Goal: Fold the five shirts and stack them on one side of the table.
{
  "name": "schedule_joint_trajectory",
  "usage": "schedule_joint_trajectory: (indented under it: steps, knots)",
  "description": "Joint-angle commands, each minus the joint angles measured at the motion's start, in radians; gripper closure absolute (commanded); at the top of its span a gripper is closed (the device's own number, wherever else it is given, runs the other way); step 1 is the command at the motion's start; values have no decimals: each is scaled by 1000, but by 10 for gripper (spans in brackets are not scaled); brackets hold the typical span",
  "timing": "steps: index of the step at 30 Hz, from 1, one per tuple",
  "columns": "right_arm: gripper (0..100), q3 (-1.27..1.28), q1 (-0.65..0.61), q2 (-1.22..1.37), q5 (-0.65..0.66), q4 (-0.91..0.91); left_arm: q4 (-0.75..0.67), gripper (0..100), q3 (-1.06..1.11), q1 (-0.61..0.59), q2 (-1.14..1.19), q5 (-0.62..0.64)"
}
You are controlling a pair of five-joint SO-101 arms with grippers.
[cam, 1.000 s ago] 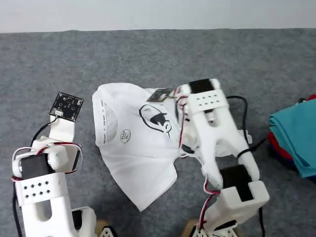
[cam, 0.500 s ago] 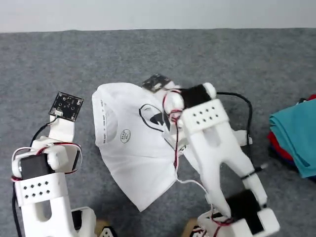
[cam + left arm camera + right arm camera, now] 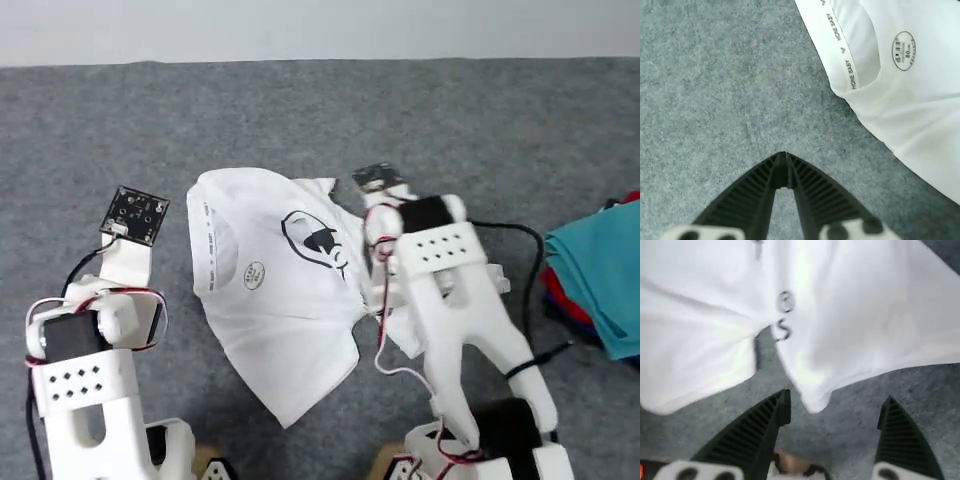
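White shirt (image 3: 270, 300) rumpled mid-worktop (image 3: 120, 130), print facing up. Right end effector (image 3: 836, 405) released, jaws wide, hovering over the shirt's right edge. Left end effector (image 3: 785, 160) clenched on nothing, above bare grey surface just left of the collar. At the right edge, a stack: teal shirt (image 3: 600, 285) atop red shirt (image 3: 560, 295).

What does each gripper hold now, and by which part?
Nothing is held. The left gripper is shut over the grey table beside the white shirt; the right gripper is open over the shirt's edge.
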Motion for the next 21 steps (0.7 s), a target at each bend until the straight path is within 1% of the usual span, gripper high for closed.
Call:
schedule_joint_trajectory:
  steps: [1,5,10,14,17,19,21]
  knots:
    - [707,40,105,-45,80,-127,-66,995,-7,-5,-20,-3]
    - [716,104,163,-42,109,-294,-110,996,-5,-2,-12,-3]
    - [833,114,165,54,121,-407,-112,996,-8,-3,-12,-3]
    - [844,114,166,162,121,-489,-112,996,-15,-5,-14,-3]
    - [844,86,203,217,121,-495,-112,996,-10,-5,-17,-3]
    - [843,40,237,239,121,-458,-112,996,-8,-5,-17,-3]
    - [816,-15,263,245,121,-412,-112,996,-8,-5,-12,-6]
